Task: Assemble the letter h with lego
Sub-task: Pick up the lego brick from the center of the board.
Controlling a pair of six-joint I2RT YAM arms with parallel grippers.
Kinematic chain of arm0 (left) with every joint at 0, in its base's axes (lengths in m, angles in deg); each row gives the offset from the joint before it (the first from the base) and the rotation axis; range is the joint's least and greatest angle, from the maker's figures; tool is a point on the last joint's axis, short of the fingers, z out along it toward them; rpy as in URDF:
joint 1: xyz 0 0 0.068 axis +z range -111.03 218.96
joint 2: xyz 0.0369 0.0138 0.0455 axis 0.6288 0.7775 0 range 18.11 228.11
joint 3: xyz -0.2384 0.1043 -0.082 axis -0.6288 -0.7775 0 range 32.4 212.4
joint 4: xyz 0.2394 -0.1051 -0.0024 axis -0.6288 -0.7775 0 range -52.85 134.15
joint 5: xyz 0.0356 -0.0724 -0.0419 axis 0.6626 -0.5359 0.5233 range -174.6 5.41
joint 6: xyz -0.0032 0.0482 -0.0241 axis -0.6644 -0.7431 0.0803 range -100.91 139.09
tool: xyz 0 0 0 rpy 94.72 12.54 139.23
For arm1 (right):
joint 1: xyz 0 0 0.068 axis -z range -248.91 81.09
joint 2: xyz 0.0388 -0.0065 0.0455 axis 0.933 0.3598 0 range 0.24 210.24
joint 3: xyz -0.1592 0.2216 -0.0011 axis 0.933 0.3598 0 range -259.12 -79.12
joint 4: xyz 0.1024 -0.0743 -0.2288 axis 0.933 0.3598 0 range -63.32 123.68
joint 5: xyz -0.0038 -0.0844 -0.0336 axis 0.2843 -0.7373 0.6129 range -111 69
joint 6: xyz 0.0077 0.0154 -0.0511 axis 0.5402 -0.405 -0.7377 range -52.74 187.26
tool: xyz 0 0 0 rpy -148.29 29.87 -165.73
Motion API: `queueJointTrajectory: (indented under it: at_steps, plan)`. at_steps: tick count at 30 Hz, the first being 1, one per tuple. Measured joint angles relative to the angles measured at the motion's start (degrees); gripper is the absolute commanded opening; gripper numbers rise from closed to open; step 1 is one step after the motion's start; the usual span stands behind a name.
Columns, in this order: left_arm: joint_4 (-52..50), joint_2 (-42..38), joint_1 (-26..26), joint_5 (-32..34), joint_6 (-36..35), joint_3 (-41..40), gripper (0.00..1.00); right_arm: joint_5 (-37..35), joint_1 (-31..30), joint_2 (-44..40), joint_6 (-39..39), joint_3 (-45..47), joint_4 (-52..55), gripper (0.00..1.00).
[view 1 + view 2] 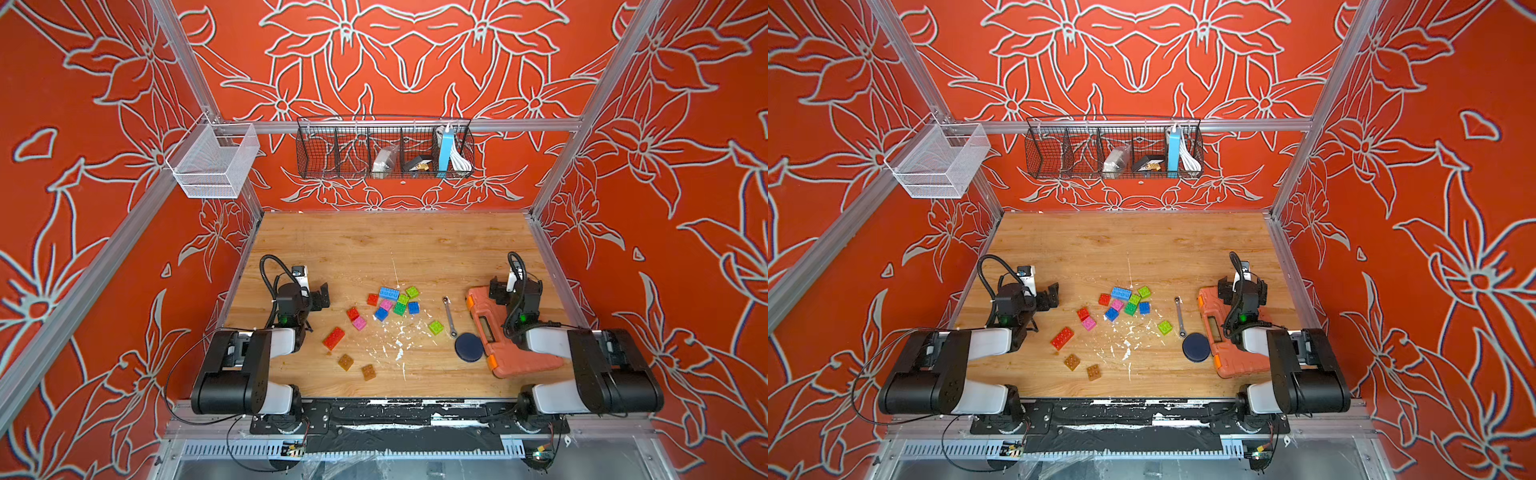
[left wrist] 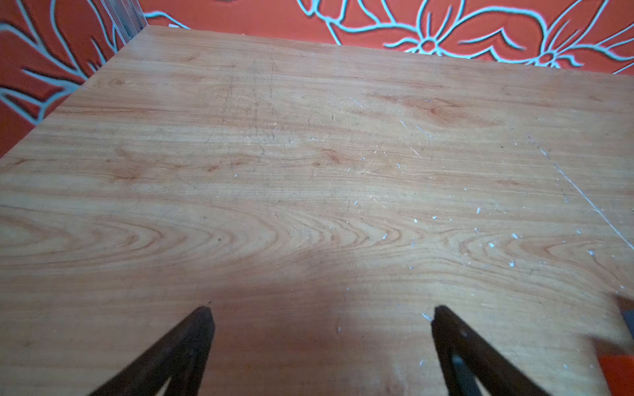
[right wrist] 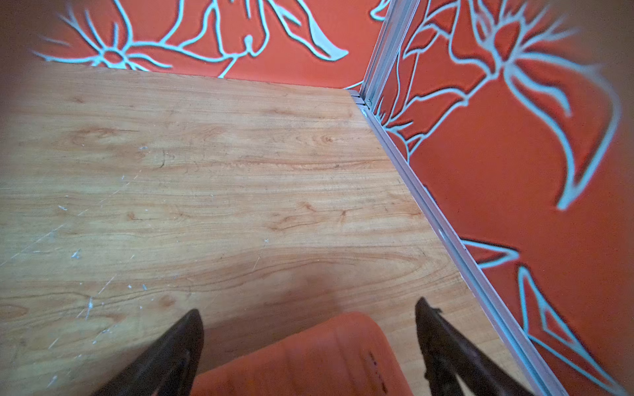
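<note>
the lego bricks (image 1: 390, 303) lie loose on the table (image 1: 374, 249), most in a clump at its middle and a few strays nearer the arms. the left gripper (image 2: 322, 308) and right gripper (image 3: 307, 305) both stand wide and empty, well apart from them. the bricks look light, hard and slick. i'd pinch one across its flat side walls, below the studs.

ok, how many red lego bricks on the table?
3. Small red brick next to the long blue brick; second red brick beside a pink brick; long red brick alone, nearer the front. None look hidden.
</note>
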Motion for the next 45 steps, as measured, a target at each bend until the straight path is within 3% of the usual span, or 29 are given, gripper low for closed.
queueJointTrajectory:
  at_steps: [28, 32, 36, 40, 45]
  plan:
    - [-0.2, 0.0, -0.1, 0.1, 0.0, 0.1, 1.0, -2.4, -1.4, -2.5, -0.2, 0.0, 1.6, 0.98]
    - [-14.7, -2.7, -0.1, -0.6, 0.2, 7.7, 1.0, -6.1, -3.5, -12.3, 0.7, -4.3, 16.5, 0.98]
    - [-27.4, -6.7, -0.1, -4.9, -0.8, 19.7, 1.0, -8.2, -3.5, -22.4, 7.3, -16.6, 33.6, 0.98]
    - [-39.3, -11.1, 0.1, -11.5, -5.8, 25.8, 1.0, -1.6, -3.5, -30.3, 11.3, -23.1, 45.0, 0.84]
    - [-49.2, -12.6, 5.5, -19.4, -11.0, 25.2, 1.0, 8.5, -9.1, -29.1, 14.5, -27.2, 59.9, 0.78]
